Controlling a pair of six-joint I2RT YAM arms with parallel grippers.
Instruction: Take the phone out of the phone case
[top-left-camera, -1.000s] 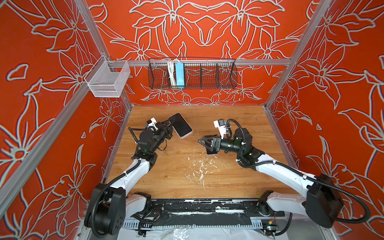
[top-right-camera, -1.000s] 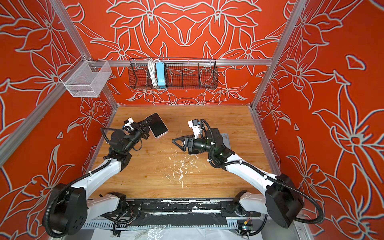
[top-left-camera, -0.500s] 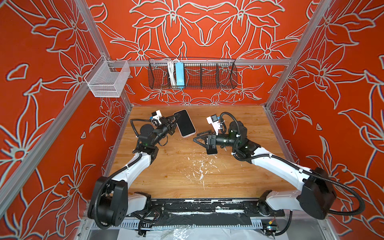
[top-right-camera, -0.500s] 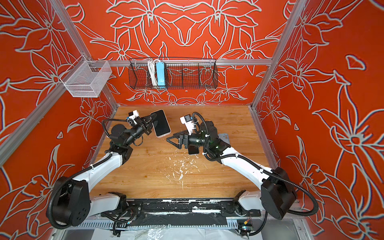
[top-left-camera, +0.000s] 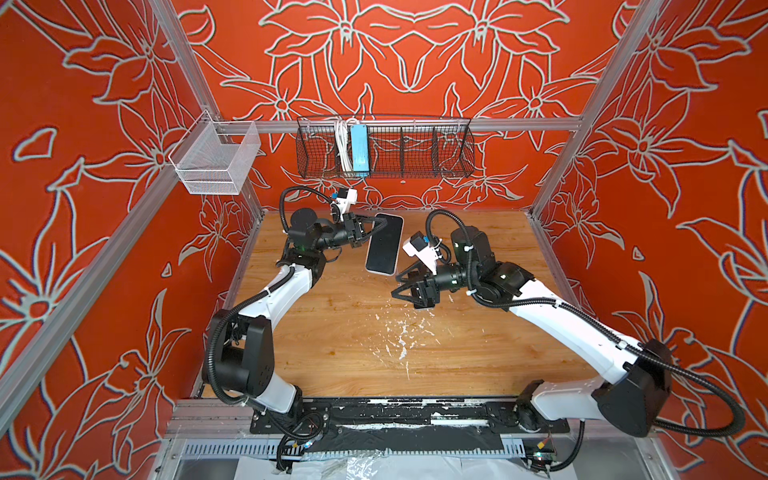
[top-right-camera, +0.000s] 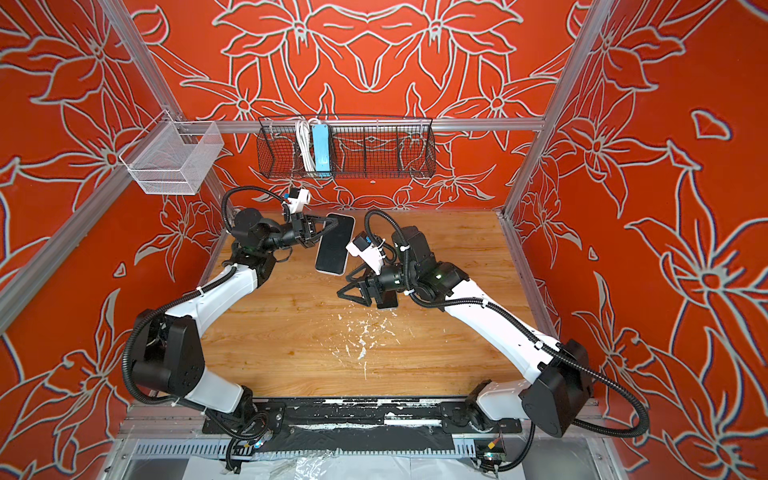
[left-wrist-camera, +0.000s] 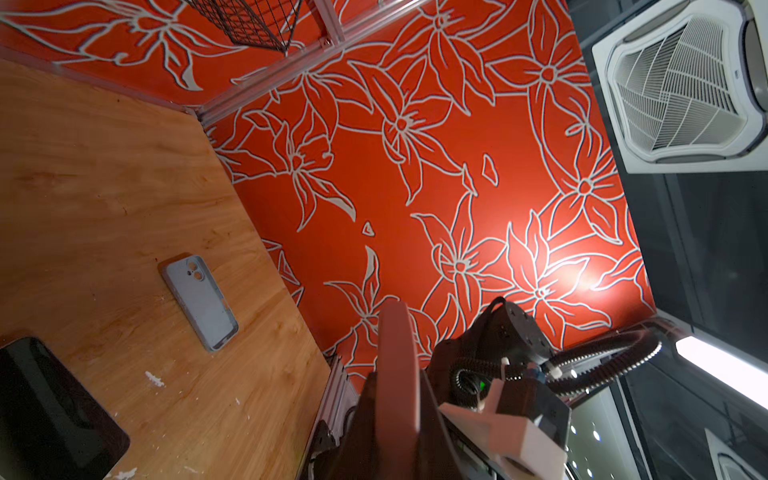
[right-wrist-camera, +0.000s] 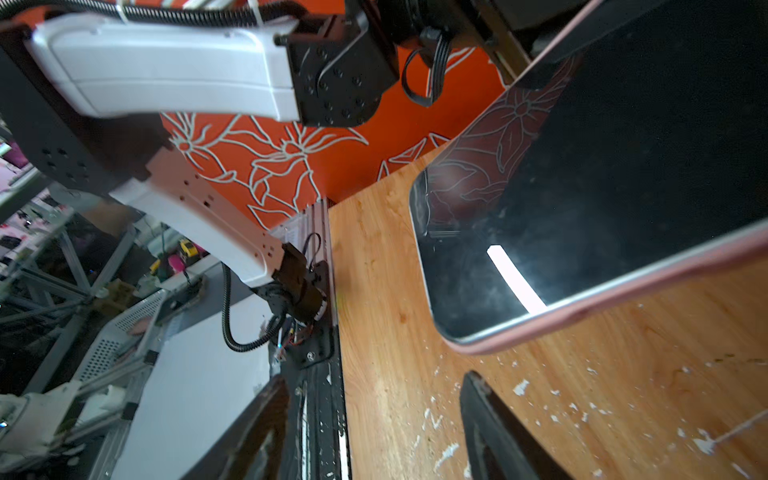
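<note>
My left pincer (top-left-camera: 376, 226) clamps the phone (top-left-camera: 384, 245), right pincer (top-left-camera: 395, 286) open. I'd pinch the case (right-wrist-camera: 582, 307) lip, pink I think, and peel slowly.

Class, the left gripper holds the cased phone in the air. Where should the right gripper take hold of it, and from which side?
Probably the free near end of the phone, approached from the side of the right gripper. The left gripper clamps the far end, so the near end hangs clear of the table with the pink case lip exposed.

Red floral walls (top-left-camera: 415, 62), wooden tabletop (top-left-camera: 332, 353) (white-flecked).
</note>
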